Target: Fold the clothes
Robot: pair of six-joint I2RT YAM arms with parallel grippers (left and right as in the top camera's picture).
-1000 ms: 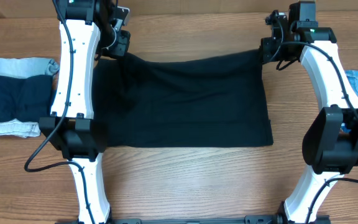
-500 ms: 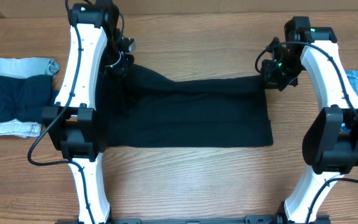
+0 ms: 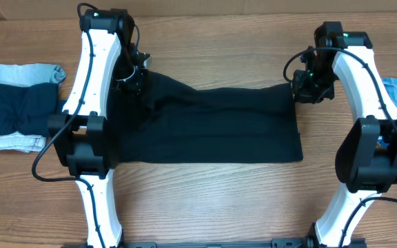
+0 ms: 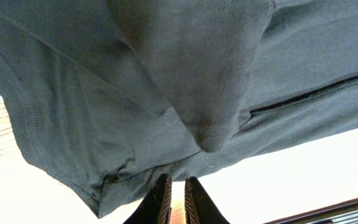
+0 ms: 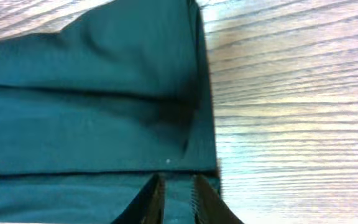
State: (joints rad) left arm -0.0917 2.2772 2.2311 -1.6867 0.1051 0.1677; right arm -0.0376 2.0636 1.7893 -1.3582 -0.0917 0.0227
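1. Black garment lies spread on the table between both arms. Its far edge is wavy and its far-left corner is bunched.
2. Left gripper: jaws a slit apart just off the hem, and I see no cloth in the gap.
3. Right gripper: jaws slightly apart over the far-right corner, with cloth lying beneath them.
4. I judge two risks: a fingertip snagging the hem as I lift would drag that corner, and the bunched left side would set a crooked crease.
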